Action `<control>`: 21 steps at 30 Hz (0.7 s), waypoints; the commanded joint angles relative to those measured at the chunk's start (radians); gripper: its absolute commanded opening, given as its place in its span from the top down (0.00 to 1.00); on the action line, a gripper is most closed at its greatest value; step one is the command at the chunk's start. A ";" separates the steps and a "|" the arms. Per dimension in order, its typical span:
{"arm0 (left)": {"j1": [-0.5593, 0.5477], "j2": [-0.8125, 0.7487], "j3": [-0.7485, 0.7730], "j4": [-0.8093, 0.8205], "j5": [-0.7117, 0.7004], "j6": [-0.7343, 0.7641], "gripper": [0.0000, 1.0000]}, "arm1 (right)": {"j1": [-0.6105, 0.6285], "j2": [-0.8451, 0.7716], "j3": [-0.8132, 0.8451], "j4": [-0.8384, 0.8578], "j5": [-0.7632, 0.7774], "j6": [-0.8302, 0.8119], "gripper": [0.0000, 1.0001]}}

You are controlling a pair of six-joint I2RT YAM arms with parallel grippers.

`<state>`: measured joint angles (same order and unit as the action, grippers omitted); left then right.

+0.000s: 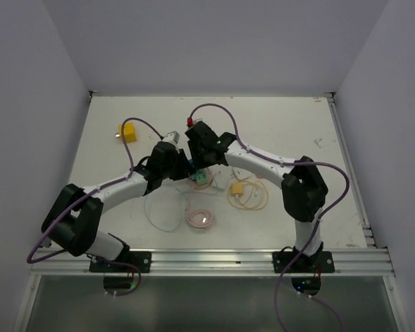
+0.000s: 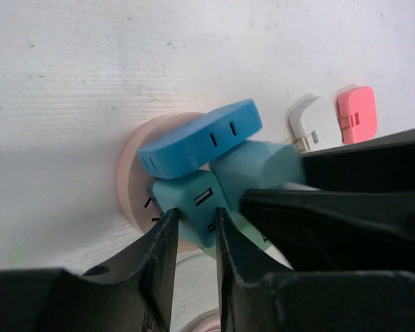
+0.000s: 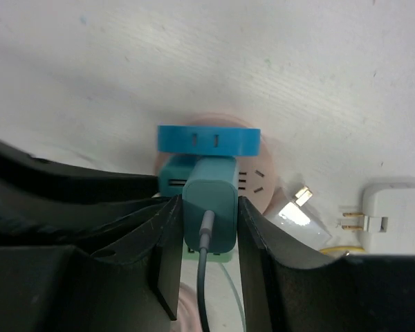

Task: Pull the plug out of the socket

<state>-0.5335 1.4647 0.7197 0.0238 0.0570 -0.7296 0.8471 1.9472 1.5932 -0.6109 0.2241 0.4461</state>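
From above, your two arms meet over the middle of the bench [image 1: 283,124]. The left gripper [image 1: 185,171] comes in from 8 o'clock and the right gripper [image 1: 205,168] from 3 o'clock, the right on the plug and the left on the socket [image 1: 201,180]. A yellow block [image 1: 128,131] lies well apart at 10 o'clock from it, a yellow cable coil [image 1: 247,196] near at 4 o'clock, and a pink cable coil [image 1: 200,219] at 6 o'clock.

In your left wrist view, the left gripper is clenched on the teal socket [image 2: 187,197], one finger on each side. The socket sits on a round pink base [image 2: 128,180] with a blue block [image 2: 197,138] lying tilted on top. The teal plug [image 2: 259,169] sticks out of the socket toward 3 o'clock, between the other arm's black fingers. A white adapter [image 2: 317,121] and a pink adapter [image 2: 356,114] lie side by side at 2 o'clock.

In your right wrist view, the right gripper grasps the plug [image 3: 211,204], its fingers pressed against both flanks. The plug's grey cord [image 3: 203,277] runs out toward 6 o'clock. The plug sits in the socket, just under the blue block.
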 commanded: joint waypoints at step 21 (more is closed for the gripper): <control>-0.013 0.118 -0.091 -0.349 -0.095 0.064 0.70 | -0.238 -0.483 -0.150 0.168 -0.134 0.011 1.00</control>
<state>-0.5373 1.4826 0.7296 0.0395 0.0521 -0.7383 0.6468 1.6108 1.4315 -0.4576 0.1364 0.4782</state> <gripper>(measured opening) 0.301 0.360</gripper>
